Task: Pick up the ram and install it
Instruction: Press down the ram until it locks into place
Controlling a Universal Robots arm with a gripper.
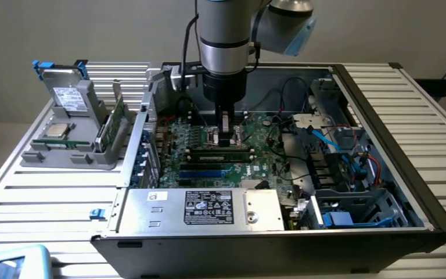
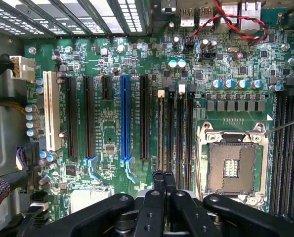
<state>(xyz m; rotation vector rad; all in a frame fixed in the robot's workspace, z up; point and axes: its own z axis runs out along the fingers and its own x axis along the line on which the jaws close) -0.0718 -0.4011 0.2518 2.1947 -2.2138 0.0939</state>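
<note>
- We see the robot arm [image 1: 225,35] reaching straight down into an open computer case [image 1: 378,133] lying on a slatted white counter [image 1: 45,192].
- Its gripper [image 1: 227,138] is closed, low over the green motherboard [image 1: 207,165], just above a ram stick [image 1: 221,155] lying lengthwise in the slots.
- A silver power supply [image 1: 200,208] with a black label fills the case's near edge.
- At the exterior view's left, a grey holder [image 1: 72,154] carries a square silver processor [image 1: 56,129], a boxy drive [image 1: 72,99] and a green board [image 1: 114,129] standing on edge.
</note>
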